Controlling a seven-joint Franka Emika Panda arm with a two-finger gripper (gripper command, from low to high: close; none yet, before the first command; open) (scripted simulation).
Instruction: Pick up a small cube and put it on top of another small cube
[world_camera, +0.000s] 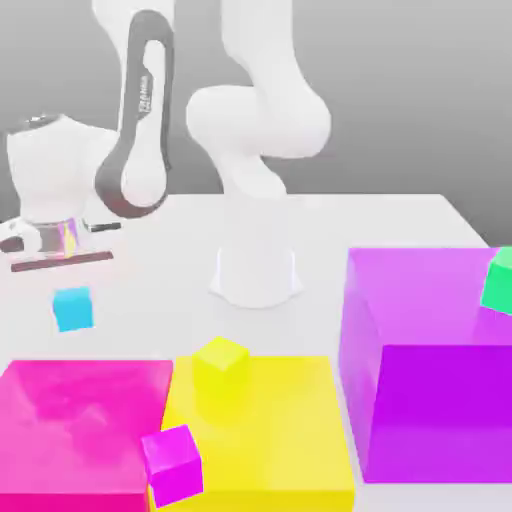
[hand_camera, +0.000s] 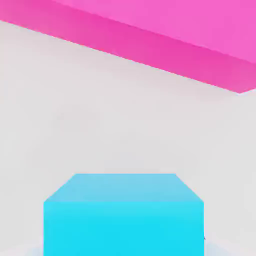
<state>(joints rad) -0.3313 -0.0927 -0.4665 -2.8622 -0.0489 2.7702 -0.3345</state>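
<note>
The small cube (world_camera: 73, 310) is plain cyan and sits on the white table at the exterior view's left, just behind the big pink block (world_camera: 80, 425). My gripper (world_camera: 68, 290) hangs straight above it from the hand, not holding the cube. In the hand view the small cube (hand_camera: 123, 215) is very close and centred, resting on the table, with the pink block (hand_camera: 165, 35) beyond it. A small yellow cube (world_camera: 220, 358) rests on the big yellow block (world_camera: 270, 430). A small magenta cube (world_camera: 172, 462) leans at the seam between the pink and yellow blocks.
A big purple block (world_camera: 430, 370) stands at the exterior view's right with a small green cube (world_camera: 497, 280) on its far corner. The arm's white base (world_camera: 255, 270) stands at the middle of the table, behind the yellow block.
</note>
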